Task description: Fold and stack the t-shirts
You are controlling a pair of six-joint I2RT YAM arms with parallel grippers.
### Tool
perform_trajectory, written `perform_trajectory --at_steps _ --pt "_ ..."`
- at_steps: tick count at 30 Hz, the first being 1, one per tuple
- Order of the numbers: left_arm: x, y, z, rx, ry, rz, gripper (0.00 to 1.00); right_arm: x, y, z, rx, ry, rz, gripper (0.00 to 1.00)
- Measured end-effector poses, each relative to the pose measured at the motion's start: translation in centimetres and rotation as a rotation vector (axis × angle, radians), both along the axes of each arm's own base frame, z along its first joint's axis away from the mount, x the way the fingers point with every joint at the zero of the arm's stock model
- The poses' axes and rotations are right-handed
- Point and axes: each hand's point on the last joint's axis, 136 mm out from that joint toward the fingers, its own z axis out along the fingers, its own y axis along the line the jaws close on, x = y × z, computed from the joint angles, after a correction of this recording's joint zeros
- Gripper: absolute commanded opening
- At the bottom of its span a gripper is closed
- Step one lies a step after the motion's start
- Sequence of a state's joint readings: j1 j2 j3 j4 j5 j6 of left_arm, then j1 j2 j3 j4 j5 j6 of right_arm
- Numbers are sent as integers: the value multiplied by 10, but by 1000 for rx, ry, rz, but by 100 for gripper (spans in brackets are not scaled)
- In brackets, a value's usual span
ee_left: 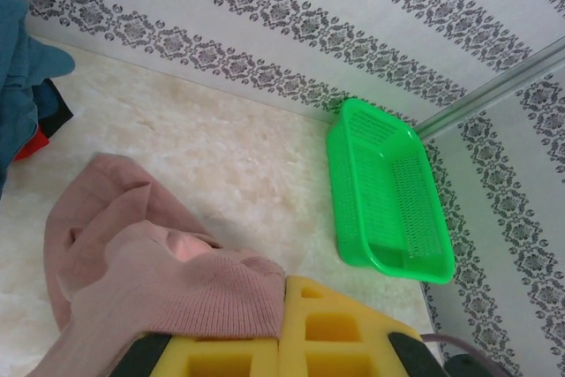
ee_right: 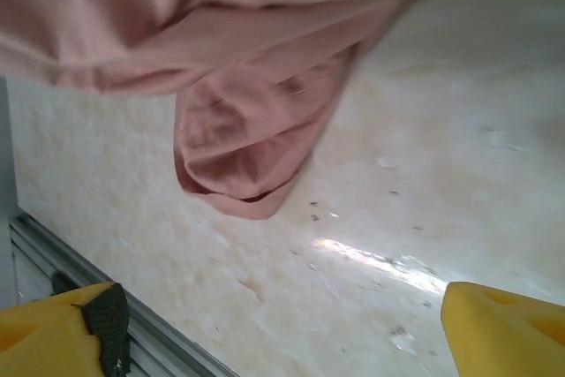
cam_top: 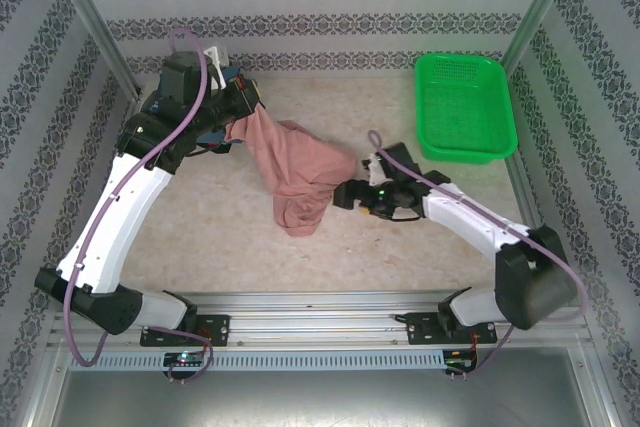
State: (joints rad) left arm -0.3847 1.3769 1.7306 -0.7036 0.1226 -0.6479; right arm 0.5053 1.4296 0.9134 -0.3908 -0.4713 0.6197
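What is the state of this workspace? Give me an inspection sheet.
Surface: pale marbled table, a few small specks.
Job's things: pink t-shirt hangs from one end, its lower end on the table; crumpled blue-grey shirt at back left.
Clutter: green basket at back right.
Grippers: left gripper shut on the pink t-shirt; right gripper open beside its lower end.
Cables: purple cable along each arm.
Surroundings: patterned walls, metal frame posts.
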Motion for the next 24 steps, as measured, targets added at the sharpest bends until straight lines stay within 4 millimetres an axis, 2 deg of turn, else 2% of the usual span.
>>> perform_trajectory --at_steps 4,9,15,21,24 --pt "1 0 0 33 -17 -16 0 2 36 -11 -18 -16 87 80" --pt "6 5 7 61 -49 -16 0 19 63 -30 -79 -30 138 68" --pt "14 17 7 84 -61 7 0 38 63 -48 -169 -42 139 58" --pt "20 30 7 102 -67 35 0 38 68 -57 -213 -36 166 59" --pt "21 30 7 105 -72 34 0 39 70 -65 -237 -18 171 58"
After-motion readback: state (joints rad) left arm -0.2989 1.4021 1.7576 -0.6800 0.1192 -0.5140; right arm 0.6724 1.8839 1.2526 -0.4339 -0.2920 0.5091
